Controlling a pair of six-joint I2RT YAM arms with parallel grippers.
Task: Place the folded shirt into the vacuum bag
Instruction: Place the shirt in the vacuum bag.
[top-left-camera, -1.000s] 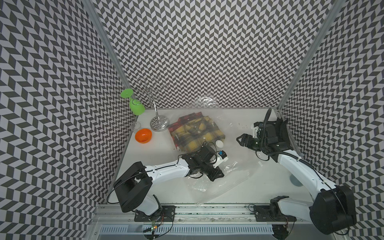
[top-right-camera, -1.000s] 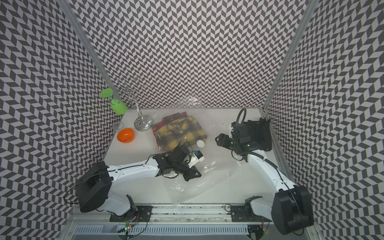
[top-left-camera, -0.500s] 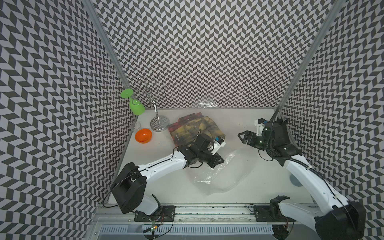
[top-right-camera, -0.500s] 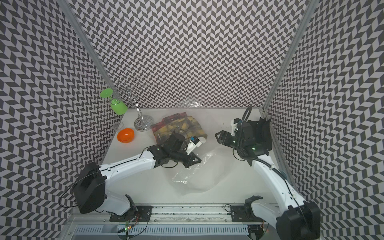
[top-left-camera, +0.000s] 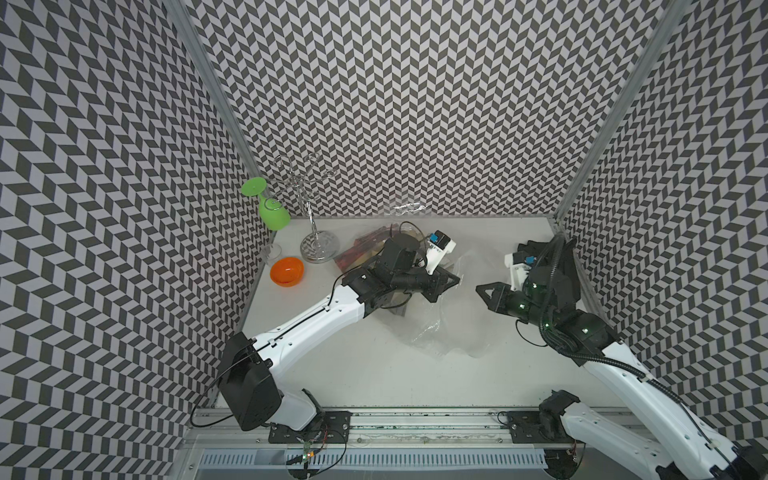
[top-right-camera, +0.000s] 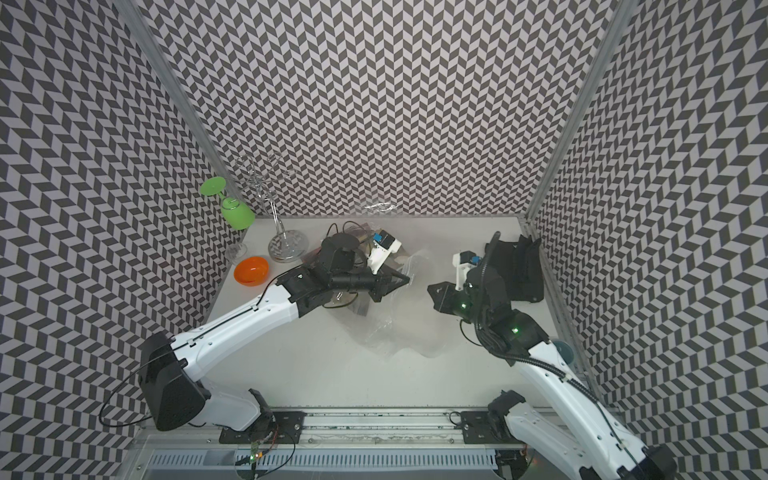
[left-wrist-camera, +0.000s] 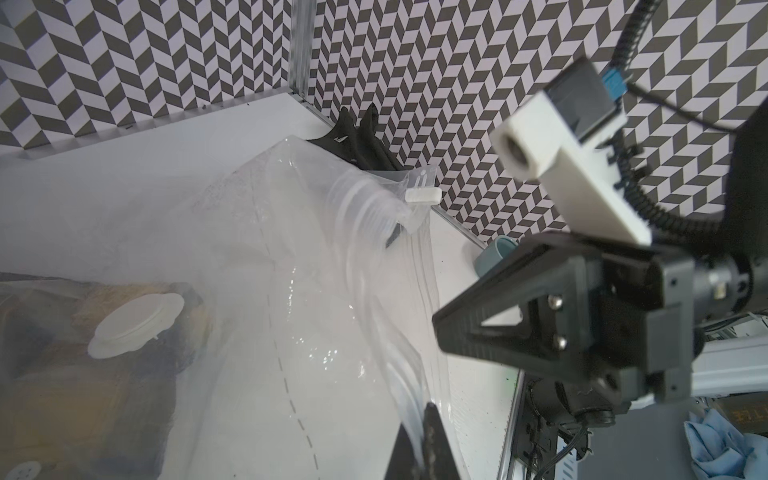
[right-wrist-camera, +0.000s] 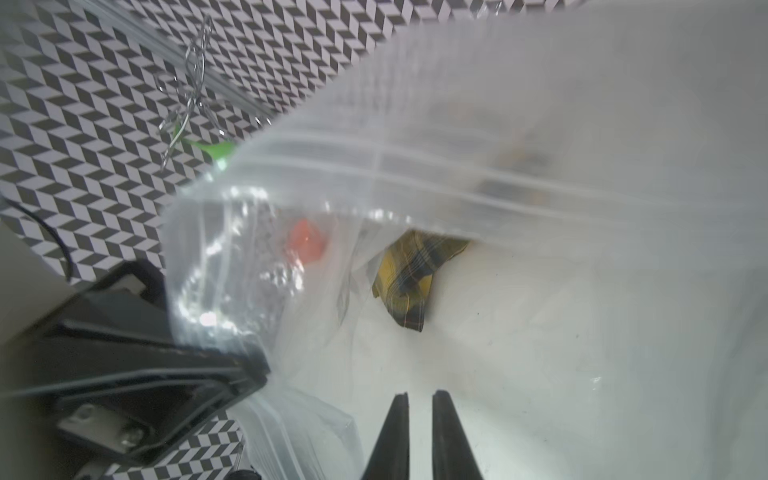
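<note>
Above white tabletop (top-left-camera: 353, 374), left fingers (left-wrist-camera: 434, 449) clamp the vacuum bag (left-wrist-camera: 316, 291) edge, right fingers (right-wrist-camera: 397, 440) nearly together nearby

Clear vacuum bag (top-left-camera: 451, 328) lies crumpled; plaid folded shirt (top-left-camera: 352, 255) at its far end, perhaps partly inside.

Both top views: bright, diffuse light from above, only soft faint shadows on bench (top-left-camera: 374, 386), sharp corner to corner. Left wrist view: right tool (left-wrist-camera: 440, 328) close, mostly sharp. Right wrist view: vacuum bag (right-wrist-camera: 498, 137) hazy, specular glints; left tool (right-wrist-camera: 253, 370) defocused.
</note>
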